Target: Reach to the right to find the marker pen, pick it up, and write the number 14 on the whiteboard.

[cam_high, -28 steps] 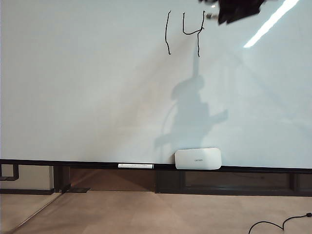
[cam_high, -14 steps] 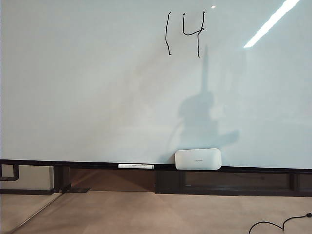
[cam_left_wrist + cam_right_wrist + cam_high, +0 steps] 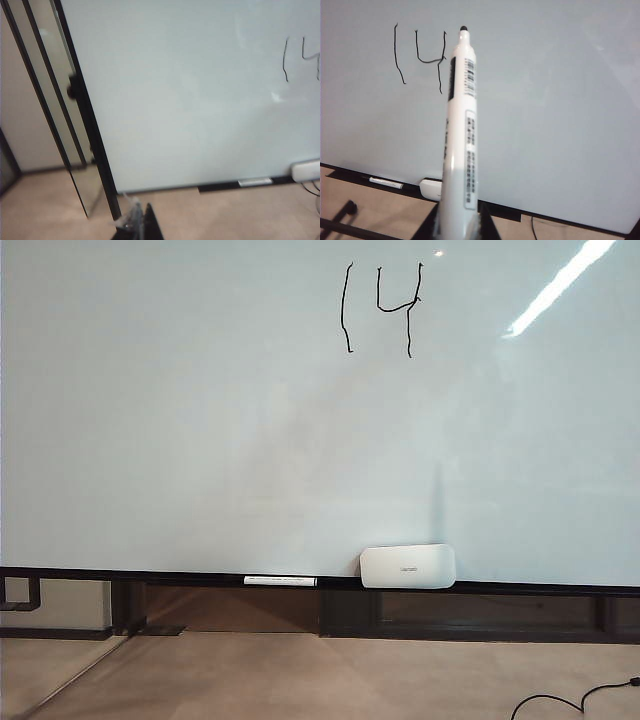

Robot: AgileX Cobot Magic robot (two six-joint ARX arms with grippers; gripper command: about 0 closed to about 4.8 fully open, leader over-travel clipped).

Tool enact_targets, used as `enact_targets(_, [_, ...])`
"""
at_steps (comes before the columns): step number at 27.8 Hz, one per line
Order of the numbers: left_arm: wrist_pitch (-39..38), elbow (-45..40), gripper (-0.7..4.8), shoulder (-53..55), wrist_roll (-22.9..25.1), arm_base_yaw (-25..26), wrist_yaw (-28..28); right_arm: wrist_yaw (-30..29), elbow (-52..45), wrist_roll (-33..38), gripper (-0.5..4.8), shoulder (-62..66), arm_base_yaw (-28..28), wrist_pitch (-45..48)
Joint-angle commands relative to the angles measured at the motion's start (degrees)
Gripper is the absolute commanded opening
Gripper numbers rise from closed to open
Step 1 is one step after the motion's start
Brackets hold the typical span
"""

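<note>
Most of the whiteboard was wide open, only the written 14 sat up around 1 o'clock. Along the bottom rail, at roughly 6 o'clock, a white eraser and a spare pen took up room. The right gripper, clamped on the marker pen, was clear of the board, and so was the left gripper.

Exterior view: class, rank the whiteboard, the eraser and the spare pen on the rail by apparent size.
1. whiteboard, largest.
2. eraser.
3. spare pen, smallest, thin sliver.
</note>
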Motion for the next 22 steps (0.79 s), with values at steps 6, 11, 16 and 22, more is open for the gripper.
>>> enact_targets(6, [-10.47,3.8,-0.06,0.2,-3.02,10.97,15.54,-0.59,-7.85,3.78,-0.02,-18.03,0.04,-7.19])
enact_targets(11, [-9.97,2.84,-0.06,0.2,-9.57,18.95,24.52,-2.12,-8.68,4.33,-0.02,-23.12,0.0,-12.13])
enact_targets(16, [-2.75,-3.3,-0.06,0.2,-13.94,25.81,31.28,-3.56,-10.16,4.35,-0.02,-23.85,0.0,-12.96])
enact_targets(22, [7.78,-13.79,-0.06,0.17,-17.49,33.51,33.42,-6.73,-18.34,4.35,-0.02,-24.13,0.04,-8.52])
